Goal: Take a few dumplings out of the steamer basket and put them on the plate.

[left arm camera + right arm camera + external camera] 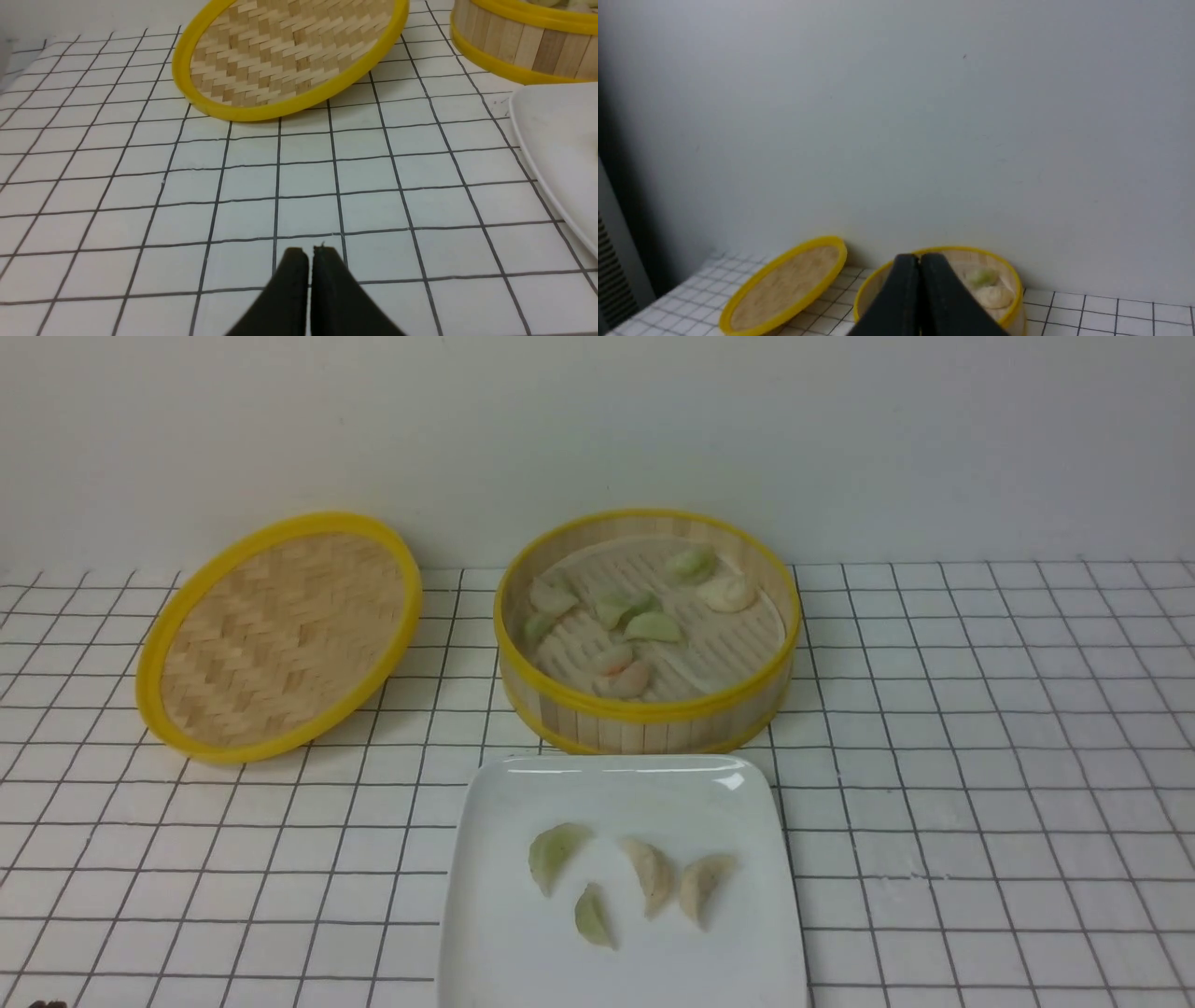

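The steamer basket (644,714) stands at the back centre with several dumplings inside, among them a green one (652,627) and a cream one (726,594). The white plate (616,779) lies in front of it and holds several dumplings, such as a green one (555,851) and a cream one (651,875). Neither gripper shows in the front view. My left gripper (308,254) is shut and empty, low over the tiles, with the plate (556,135) and the basket (514,42) off to one side. My right gripper (919,257) is shut and empty, raised, with the basket (1008,280) beyond it.
The shallow woven bamboo lid (275,635) leans tilted at the back left; it also shows in the left wrist view (289,51) and the right wrist view (784,284). A plain wall (597,429) closes the back. The surface is a white tiled grid.
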Robot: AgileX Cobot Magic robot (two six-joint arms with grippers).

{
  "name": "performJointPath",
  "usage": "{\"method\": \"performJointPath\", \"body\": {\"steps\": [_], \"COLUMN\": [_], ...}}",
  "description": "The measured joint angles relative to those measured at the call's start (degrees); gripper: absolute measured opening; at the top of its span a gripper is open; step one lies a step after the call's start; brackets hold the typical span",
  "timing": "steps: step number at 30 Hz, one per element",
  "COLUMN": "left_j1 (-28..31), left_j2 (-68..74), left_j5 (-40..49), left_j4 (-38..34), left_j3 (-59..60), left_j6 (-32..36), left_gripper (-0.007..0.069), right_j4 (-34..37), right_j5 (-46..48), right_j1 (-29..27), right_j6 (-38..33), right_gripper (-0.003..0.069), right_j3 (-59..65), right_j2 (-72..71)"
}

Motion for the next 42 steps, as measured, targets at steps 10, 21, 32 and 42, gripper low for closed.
{"method": "performJointPath", "body": {"steps": [10,21,32,42], "left_j1": [0.01,0.01,0.01,0.01], "left_j2": [-0.13,-0.20,-0.20,-0.20], "left_j5": [-0.08,-0.08,-0.08,-0.08], "left_j4": [-0.05,-0.05,-0.05,-0.05], "left_j3": [0.04,0.04,0.04,0.04], "left_j6": [0.00,0.00,0.00,0.00], "left_gripper": [-0.0006,-0.0006,-0.0006,-0.0006], "right_j4": [-9.55,-9.85,16.63,15.29], "right_j5": [2.83,-7.56,-14.49,-6.15], "right_j1": [0.00,0.00,0.00,-13.39], "right_j6": [21.31,15.66,-22.85,-26.92], "right_gripper": [-0.0010,-0.0010,-0.0010,-0.0010], "right_j3": [12.04,12.50,13.92,18.91], "right_j2": [-6.43,-6.43,-6.43,-6.43]}}
